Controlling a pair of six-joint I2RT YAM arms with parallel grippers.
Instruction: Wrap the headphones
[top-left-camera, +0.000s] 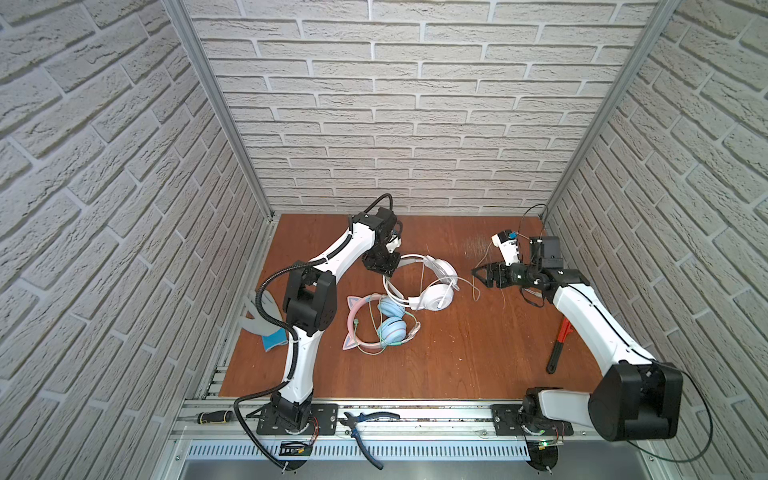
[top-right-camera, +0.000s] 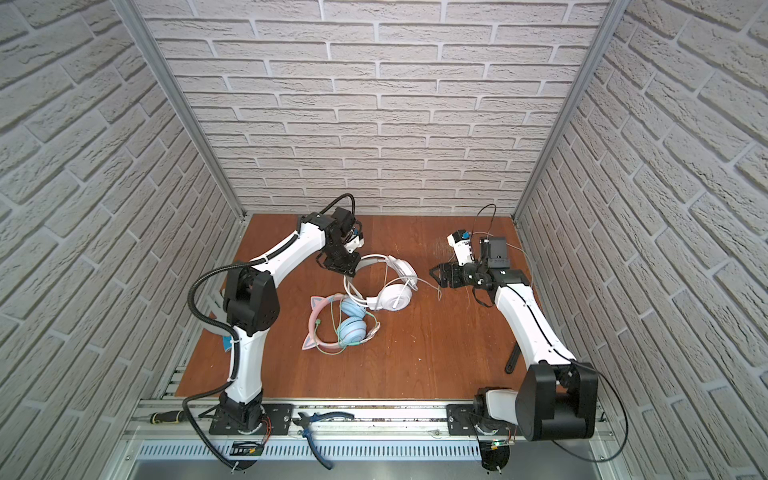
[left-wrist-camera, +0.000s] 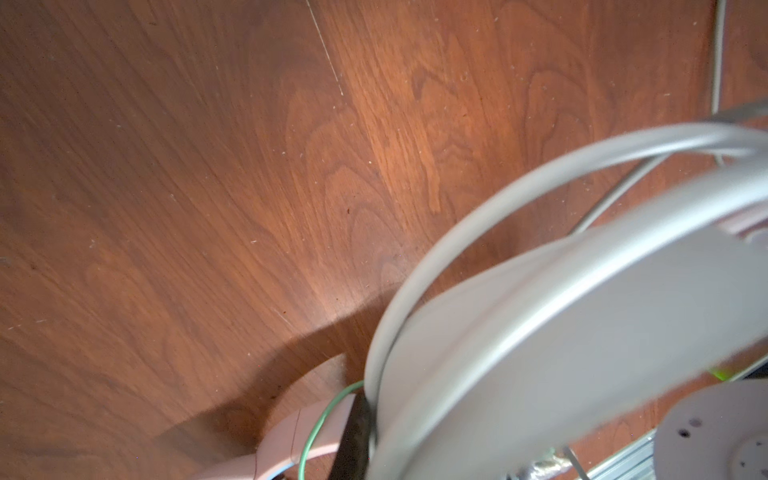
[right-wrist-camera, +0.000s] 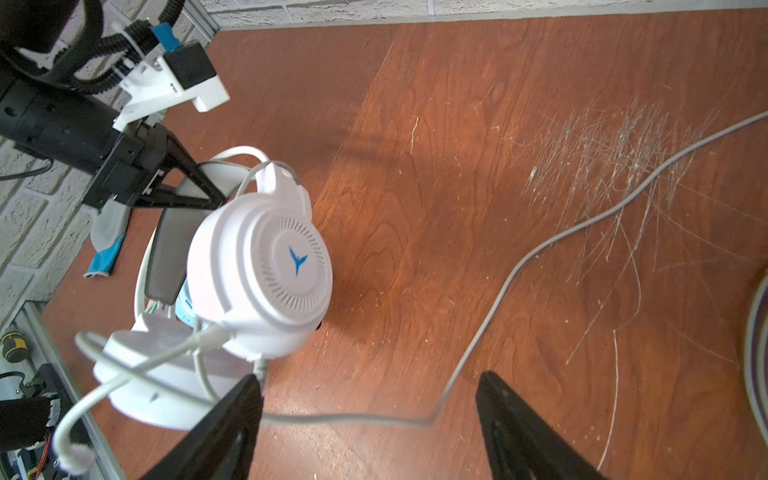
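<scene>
Headphones sit in two pairs on the wooden table (top-left-camera: 457, 357), left of its middle in both top views. The white headphones (top-left-camera: 434, 297) are farther back. The pink headphones (top-left-camera: 353, 328) (cat ears, light-blue cups) lie just in front of them, one blue cup right beside the white band.

The left gripper (top-left-camera: 390, 273) is clamped tight on the headband of the white pair. In the right wrist view its black fingers (right-wrist-camera: 189, 162) meet on the band, and one white cup (right-wrist-camera: 266, 266) stands raised above the other. In the left wrist view the white band (left-wrist-camera: 540, 332) looms close and blurred, with a piece of the pink band (left-wrist-camera: 286, 440) and the greenish cable (left-wrist-camera: 316, 419) beneath it.

The right gripper (top-left-camera: 478, 275) hovers low over the table just right of the white pair, its jaws spread wide and holding nothing. The white cable (right-wrist-camera: 519, 266) trails from the cups, crosses the gap between those jaws and runs on over a scratched patch of wood (whether it touches either finger I cannot tell).

A red-handled wrench (top-left-camera: 561, 340) lies on the table beside the right arm. A grey and blue cloth (top-left-camera: 266, 328) sits at the table's left edge, partly behind the left arm. Pliers (top-left-camera: 365, 428) and a screwdriver (top-left-camera: 212, 417) rest on the metal rail at the front.
</scene>
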